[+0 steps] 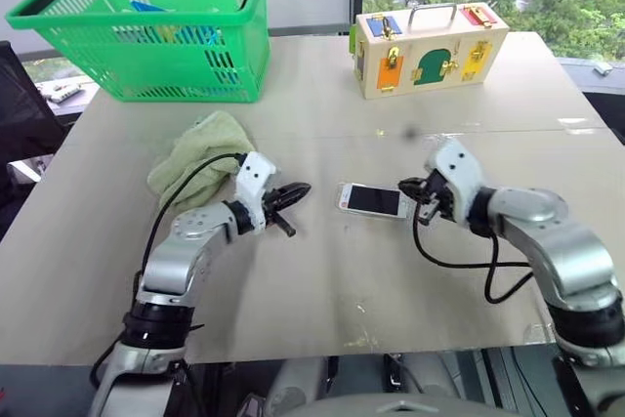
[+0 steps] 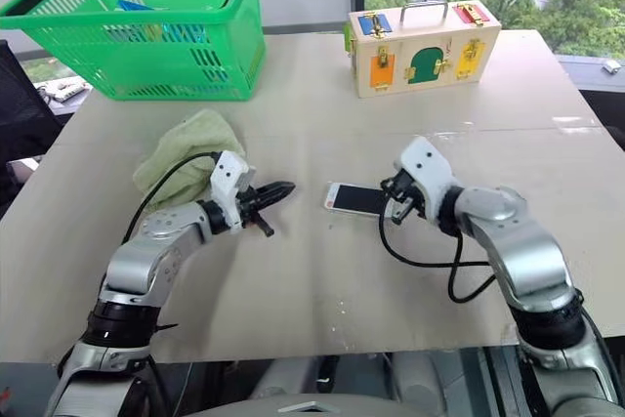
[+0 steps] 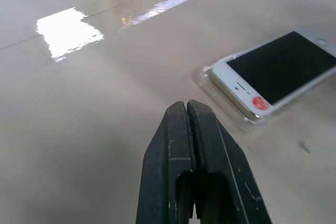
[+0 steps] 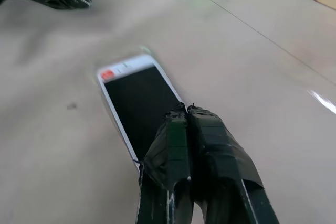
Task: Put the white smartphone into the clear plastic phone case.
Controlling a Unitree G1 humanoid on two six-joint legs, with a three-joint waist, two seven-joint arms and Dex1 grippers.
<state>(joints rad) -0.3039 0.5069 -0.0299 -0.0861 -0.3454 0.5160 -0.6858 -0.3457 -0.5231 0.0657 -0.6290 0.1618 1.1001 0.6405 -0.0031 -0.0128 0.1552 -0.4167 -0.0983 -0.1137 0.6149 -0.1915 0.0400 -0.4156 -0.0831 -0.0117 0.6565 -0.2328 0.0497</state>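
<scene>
White smartphone [image 1: 374, 200] lies screen-up at table [image 1: 322, 280] centre, seated in the clear plastic phone case [image 3: 223, 95]. Left gripper [image 1: 296, 190] and right gripper [image 1: 406, 186] flank it — jaws of both pressed together, holding nothing.

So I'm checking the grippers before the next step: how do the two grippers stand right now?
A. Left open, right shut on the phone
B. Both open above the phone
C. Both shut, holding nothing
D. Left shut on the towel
C: the left gripper has its fingers pressed together short of the white smartphone, and the right gripper is likewise shut, empty, over the phone's screen.
</scene>
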